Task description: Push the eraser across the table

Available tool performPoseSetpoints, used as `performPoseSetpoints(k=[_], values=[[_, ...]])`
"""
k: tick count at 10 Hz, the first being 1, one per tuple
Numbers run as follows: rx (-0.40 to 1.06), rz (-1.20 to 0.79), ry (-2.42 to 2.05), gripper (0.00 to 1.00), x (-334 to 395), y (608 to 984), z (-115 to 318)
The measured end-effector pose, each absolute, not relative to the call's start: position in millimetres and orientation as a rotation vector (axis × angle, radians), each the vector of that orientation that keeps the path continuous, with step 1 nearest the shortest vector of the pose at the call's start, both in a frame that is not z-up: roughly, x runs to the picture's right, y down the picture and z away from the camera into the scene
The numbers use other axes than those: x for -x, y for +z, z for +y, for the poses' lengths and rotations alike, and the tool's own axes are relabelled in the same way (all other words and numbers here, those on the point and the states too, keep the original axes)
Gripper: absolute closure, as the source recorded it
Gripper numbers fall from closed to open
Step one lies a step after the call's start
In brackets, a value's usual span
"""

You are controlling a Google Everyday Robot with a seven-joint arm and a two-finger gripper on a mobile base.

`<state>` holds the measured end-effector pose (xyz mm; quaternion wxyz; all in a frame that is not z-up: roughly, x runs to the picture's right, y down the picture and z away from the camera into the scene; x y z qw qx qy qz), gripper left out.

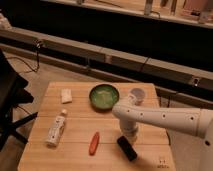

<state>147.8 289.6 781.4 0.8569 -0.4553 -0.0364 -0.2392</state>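
The eraser, a small black block, lies on the light wooden table near its front right, turned diagonally. My white arm reaches in from the right. The gripper hangs down just above and behind the eraser's far end, close to it or touching it; I cannot tell which. An orange-red stick lies to the eraser's left.
A green bowl sits at the back middle of the table. A small white block lies at the back left. A white bottle lies on its side at the left. A small dark mark sits near the front right corner.
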Motion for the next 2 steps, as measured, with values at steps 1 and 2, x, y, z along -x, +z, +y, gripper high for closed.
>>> performPoseSetpoints(k=[1, 2], values=[[0.96, -0.088, -0.506, 0.98, -147.9, 780.1, 290.1], [0.949, -0.079, -0.515, 0.98, -143.9, 782.0, 285.8]])
